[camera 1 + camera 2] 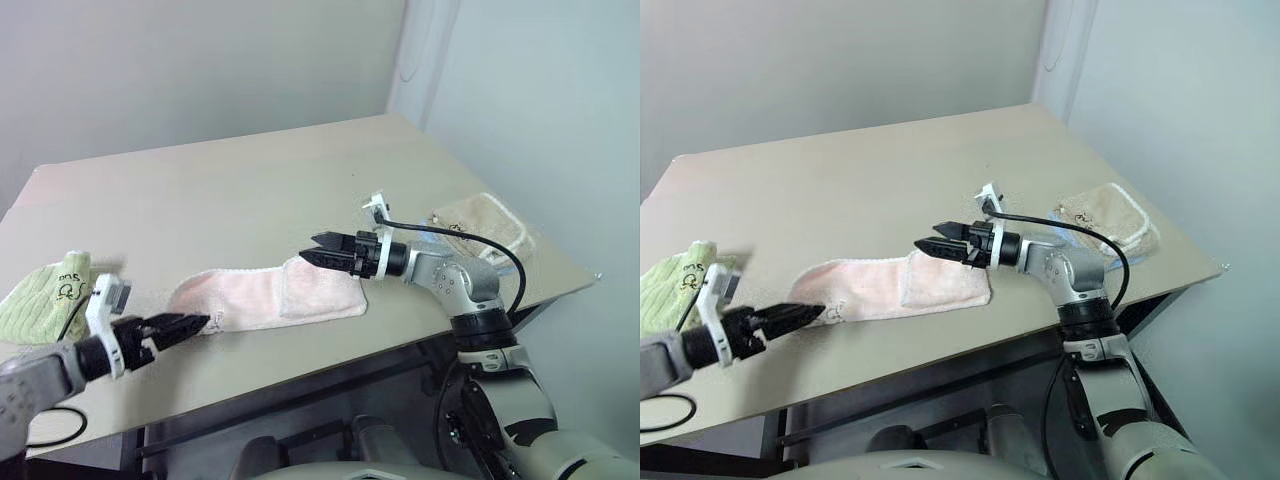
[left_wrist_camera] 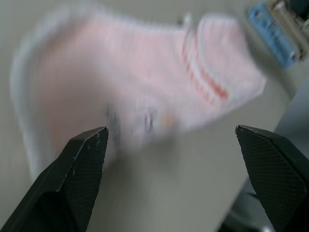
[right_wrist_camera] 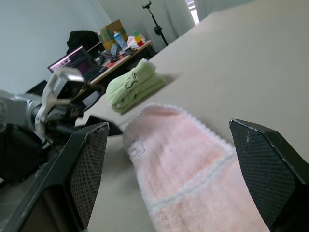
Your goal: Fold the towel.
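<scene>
Both grippers, left [image 1: 200,323] and right [image 1: 315,247], spread apart, flank the towel [image 1: 265,297].

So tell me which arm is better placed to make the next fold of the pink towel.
Probably the left. The left gripper is open beside the unfolded end of the towel; the right gripper, also open, hovers above the end already folded over.

The pale pink ribbed terry towel [image 2: 145,92] is blurred in the left wrist view, so its small dark embroidered logo [image 2: 130,121] is an unreadable smear. Left of the pink towel, the green folded towel [image 1: 40,295] is cut off by the head view's edge. The cluttered far desk [image 3: 116,53] is small but can be made out.
</scene>
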Robot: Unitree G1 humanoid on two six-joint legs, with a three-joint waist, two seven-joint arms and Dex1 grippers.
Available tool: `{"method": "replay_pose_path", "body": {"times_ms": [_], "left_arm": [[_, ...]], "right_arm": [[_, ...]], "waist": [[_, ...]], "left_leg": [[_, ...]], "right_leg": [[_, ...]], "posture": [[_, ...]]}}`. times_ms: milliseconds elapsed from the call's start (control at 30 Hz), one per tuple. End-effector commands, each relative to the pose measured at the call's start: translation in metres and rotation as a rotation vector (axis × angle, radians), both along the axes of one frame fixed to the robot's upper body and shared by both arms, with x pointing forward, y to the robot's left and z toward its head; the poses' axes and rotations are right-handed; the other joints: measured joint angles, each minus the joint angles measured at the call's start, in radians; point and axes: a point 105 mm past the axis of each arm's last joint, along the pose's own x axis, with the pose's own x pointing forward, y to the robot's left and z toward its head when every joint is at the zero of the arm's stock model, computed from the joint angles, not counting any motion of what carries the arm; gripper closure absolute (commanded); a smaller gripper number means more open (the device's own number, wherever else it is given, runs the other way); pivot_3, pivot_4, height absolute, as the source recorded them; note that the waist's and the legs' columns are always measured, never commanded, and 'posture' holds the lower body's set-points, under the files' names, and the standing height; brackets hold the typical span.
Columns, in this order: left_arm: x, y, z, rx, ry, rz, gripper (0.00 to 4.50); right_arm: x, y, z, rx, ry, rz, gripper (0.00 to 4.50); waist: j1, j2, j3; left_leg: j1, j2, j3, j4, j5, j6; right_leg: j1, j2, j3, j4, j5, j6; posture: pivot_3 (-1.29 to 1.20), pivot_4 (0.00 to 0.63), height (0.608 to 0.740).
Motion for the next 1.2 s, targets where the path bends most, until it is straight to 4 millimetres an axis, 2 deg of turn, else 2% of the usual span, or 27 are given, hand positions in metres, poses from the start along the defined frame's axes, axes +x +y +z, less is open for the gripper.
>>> {"method": "replay_pose_path", "body": {"times_ms": [33, 67, 167, 300, 367, 500, 800, 900, 1200], "left_arm": [[-0.002, 0.013, 0.009, -0.019, 0.001, 0.074, 0.05], [-0.004, 0.015, 0.008, -0.033, 0.016, 0.088, 0.05], [-0.006, 0.028, 0.002, -0.089, 0.055, 0.175, 0.61], [-0.004, 0.031, -0.001, -0.154, 0.082, 0.231, 0.61], [-0.003, 0.033, -0.011, -0.152, 0.135, 0.26, 0.61], [0.007, 0.038, -0.015, -0.219, 0.152, 0.313, 0.61], [0.027, 0.019, -0.023, -0.274, 0.177, 0.298, 0.61], [0.026, 0.02, -0.026, -0.274, 0.188, 0.312, 0.61], [0.014, 0.041, -0.025, -0.301, 0.172, 0.405, 0.61]], "right_arm": [[-0.003, 0.008, 0.005, 0.019, -0.005, 0.015, 0.32], [-0.003, 0.01, 0.003, 0.018, 0.003, 0.012, 0.32], [-0.002, 0.013, -0.001, 0.011, 0.023, 0.001, 0.26], [-0.002, 0.012, -0.004, 0.009, 0.04, -0.016, 0.26], [0.0, 0.01, -0.005, 0.01, 0.058, -0.032, 0.26], [0.004, 0.005, -0.011, -0.009, 0.064, -0.067, 0.26], [0.011, 0.002, -0.012, -0.012, 0.06, -0.136, 0.26], [0.011, -0.001, -0.016, -0.033, 0.055, -0.151, 0.26], [0.011, -0.005, -0.02, -0.054, 0.046, -0.161, 0.26]], "waist": [[-0.002, 0.0, 0.0], [-0.006, 0.0, 0.001], [-0.011, 0.001, 0.001], [-0.01, -0.001, 0.0], [-0.007, -0.001, 0.0], [-0.006, -0.001, 0.0], [-0.005, -0.002, -0.001], [-0.006, -0.002, -0.001], [-0.013, -0.002, -0.001]], "left_leg": [[0.0, 0.0, 0.0, 0.0, 0.0, 0.0], [0.0, 0.0, 0.0, 0.0, 0.0, 0.0], [0.0, 0.0, 0.0, -0.001, 0.0, 0.0], [0.001, -0.001, 0.0, -0.007, 0.0, 0.0], [0.001, -0.001, 0.0, -0.009, 0.0, 0.0], [0.002, -0.002, 0.0, -0.012, 0.0, 0.0], [0.002, -0.002, 0.0, -0.012, 0.0, 0.0], [0.002, -0.002, 0.0, -0.012, 0.0, 0.0], [0.003, -0.002, 0.0, -0.012, 0.0, 0.0]], "right_leg": [[0.0, 0.0, 0.0, 0.0, 0.0, 0.0], [0.0, 0.0, 0.0, 0.0, 0.0, 0.0], [-0.001, 0.0, -0.001, 0.0, 0.0, 0.0], [-0.002, 0.001, -0.001, -0.001, -0.001, -0.002], [-0.002, 0.001, -0.001, -0.002, -0.003, -0.003], [-0.003, 0.001, -0.001, -0.001, -0.004, -0.005], [-0.002, 0.001, -0.002, -0.001, -0.004, -0.005], [-0.002, 0.001, -0.002, -0.001, -0.004, -0.005], [-0.002, 0.002, -0.002, -0.001, -0.005, -0.005]], "posture": [[0.0, 0.0, 0.74], [0.0, 0.0, 0.74], [0.0, 0.0, 0.74], [0.0, 0.0, 0.74], [0.0, 0.0, 0.74], [0.0, 0.0, 0.74], [0.0, 0.0, 0.74], [0.0, 0.0, 0.74], [0.0, 0.0, 0.74]]}}
